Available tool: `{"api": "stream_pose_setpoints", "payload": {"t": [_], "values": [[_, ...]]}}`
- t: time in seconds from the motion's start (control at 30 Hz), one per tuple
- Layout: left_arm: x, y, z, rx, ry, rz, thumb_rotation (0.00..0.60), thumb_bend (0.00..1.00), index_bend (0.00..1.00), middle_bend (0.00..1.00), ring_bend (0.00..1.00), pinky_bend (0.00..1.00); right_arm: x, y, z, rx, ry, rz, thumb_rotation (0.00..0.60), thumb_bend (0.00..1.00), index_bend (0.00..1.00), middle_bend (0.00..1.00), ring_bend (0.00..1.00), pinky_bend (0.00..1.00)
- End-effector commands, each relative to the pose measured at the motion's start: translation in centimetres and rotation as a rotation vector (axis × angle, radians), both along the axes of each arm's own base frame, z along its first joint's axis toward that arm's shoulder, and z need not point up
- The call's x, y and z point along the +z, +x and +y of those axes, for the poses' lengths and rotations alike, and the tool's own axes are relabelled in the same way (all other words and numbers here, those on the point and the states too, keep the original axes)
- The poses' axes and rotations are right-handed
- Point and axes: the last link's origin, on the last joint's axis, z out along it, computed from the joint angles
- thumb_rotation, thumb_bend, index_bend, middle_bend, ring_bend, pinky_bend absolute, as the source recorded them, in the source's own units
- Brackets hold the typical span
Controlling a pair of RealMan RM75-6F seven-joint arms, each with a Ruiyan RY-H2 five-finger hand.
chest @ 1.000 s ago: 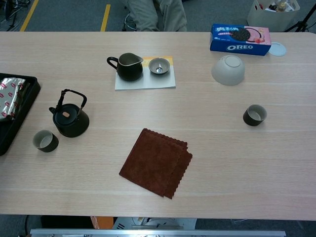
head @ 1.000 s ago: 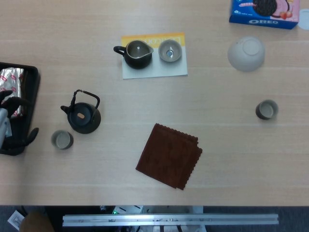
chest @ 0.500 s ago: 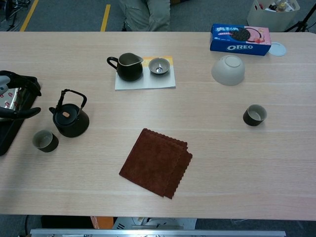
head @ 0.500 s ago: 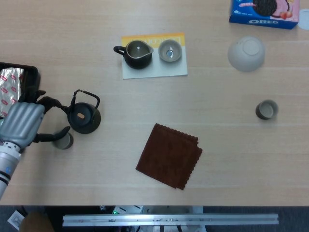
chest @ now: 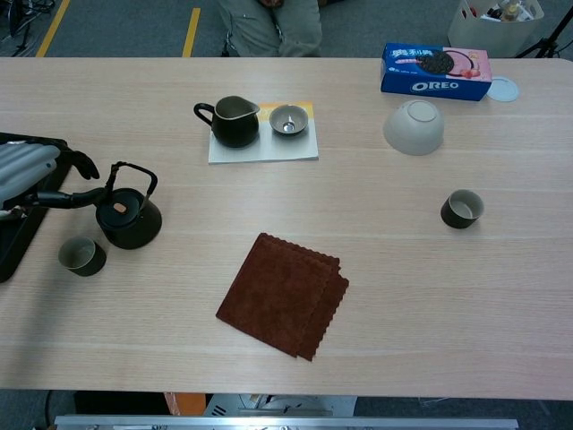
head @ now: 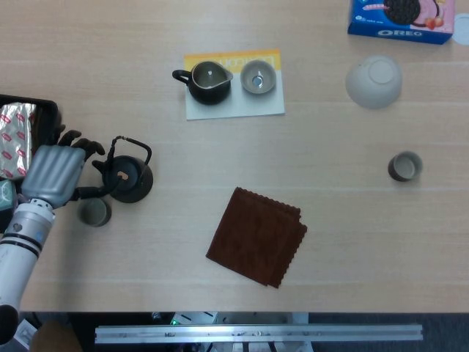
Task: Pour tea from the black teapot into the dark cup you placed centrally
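Observation:
The black teapot stands upright at the left of the table, with its wire handle raised. My left hand hovers just left of it with fingers spread and nothing in them. The fingertips reach toward the spout and handle, and whether they touch is unclear. A dark cup sits in front of the teapot to its left, partly under the hand's thumb in the head view. Another dark cup stands far to the right. My right hand is out of sight.
A brown cloth lies in the middle. Behind it, a mat carries a black pitcher and a small grey cup. An upturned white bowl and an Oreo box are at the back right. A black tray holds a foil packet at the left edge.
My left hand has come from the tray at the left edge rightward and now sits beside the teapot. The teapot and cups have not moved.

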Motion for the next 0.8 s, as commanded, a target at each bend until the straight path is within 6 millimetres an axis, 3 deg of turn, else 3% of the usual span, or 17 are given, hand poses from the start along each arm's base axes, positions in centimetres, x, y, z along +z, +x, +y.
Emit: {"api": "stream_pose_setpoints", "payload": {"t": [0.03, 0.43, 0.8], "values": [[-0.5, -0.2, 0.6, -0.002, 0.007, 0.032, 0.124, 0.20, 0.27, 0.29, 0.14, 0.04, 0.0, 0.0, 0.0, -0.002, 0.000, -0.002, 0.600, 0.12, 0.22, 0.16, 0.01, 0.13], [-1.7, -1.2, 1.9, 0.044, 0.003, 0.058, 0.119, 0.20, 0.27, 0.28, 0.14, 0.04, 0.2, -0.3, 0.2, -0.015, -0.005, 0.001, 0.600, 0.12, 0.22, 0.16, 0.01, 0.13], [-3.2, 0.4, 2.6, 0.054, -0.024, -0.011, 0.122, 0.20, 0.27, 0.27, 0.14, 0.04, 0.0, -0.6, 0.1, -0.026, 0.008, -0.004, 0.600, 0.12, 0.22, 0.16, 0.01, 0.13]]}}
